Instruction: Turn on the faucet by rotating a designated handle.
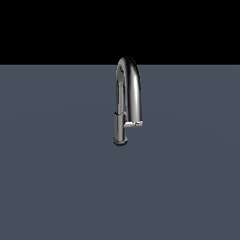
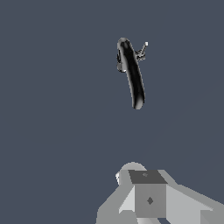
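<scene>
Chrome plumbing stands alone on a flat slate-grey tabletop (image 1: pixel 56 187): a tall shiny chrome faucet (image 1: pixel 133 84) with a high arched gooseneck spout, positioned near the centre of the exterior view. The arch rises above the far edge of the surface against a black background. The dark cylindrical faucet body stands on the exterior view's left side of the arch, its lower end on the surface. A short thin chrome lever handle (image 1: pixel 134 123) projects sideways from the faucet body toward the exterior view's right, roughly horizontal, level with the upper part of the body.

In the wrist view the faucet (image 2: pixel 133 76) is seen from above as a dark elongated arch, with the handle (image 2: pixel 142 50) showing as a small bright stub beside one end of it.

The grey block-shaped hand (image 2: pixel 148 197) of the arm appears only in the wrist view, partly cut off by the frame edge. It is well apart from the faucet and touches nothing. Its fingertips are not visible, so it cannot be determined whether the hand is released or clenched.
</scene>
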Robot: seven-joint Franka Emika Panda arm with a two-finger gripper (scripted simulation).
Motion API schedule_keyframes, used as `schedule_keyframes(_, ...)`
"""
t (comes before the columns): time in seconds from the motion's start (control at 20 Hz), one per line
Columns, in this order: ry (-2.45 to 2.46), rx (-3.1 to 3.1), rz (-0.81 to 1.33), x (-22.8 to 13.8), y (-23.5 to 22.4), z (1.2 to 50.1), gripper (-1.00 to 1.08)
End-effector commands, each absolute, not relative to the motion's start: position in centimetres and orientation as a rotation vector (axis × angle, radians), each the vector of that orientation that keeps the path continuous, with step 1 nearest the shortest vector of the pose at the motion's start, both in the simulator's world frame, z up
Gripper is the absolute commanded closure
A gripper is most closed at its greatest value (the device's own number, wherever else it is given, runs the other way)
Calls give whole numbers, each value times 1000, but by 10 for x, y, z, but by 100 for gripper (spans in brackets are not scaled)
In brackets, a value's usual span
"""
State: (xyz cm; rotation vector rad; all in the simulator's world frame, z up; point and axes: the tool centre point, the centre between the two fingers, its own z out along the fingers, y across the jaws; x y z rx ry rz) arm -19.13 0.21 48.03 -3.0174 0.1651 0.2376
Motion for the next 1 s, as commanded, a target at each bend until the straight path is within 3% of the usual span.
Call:
schedule_keyframes(0.0,210,-2980,290,-178,1,476,108)
schedule_keyframes(0.95,533,-2623,666,-78,-21,425,108)
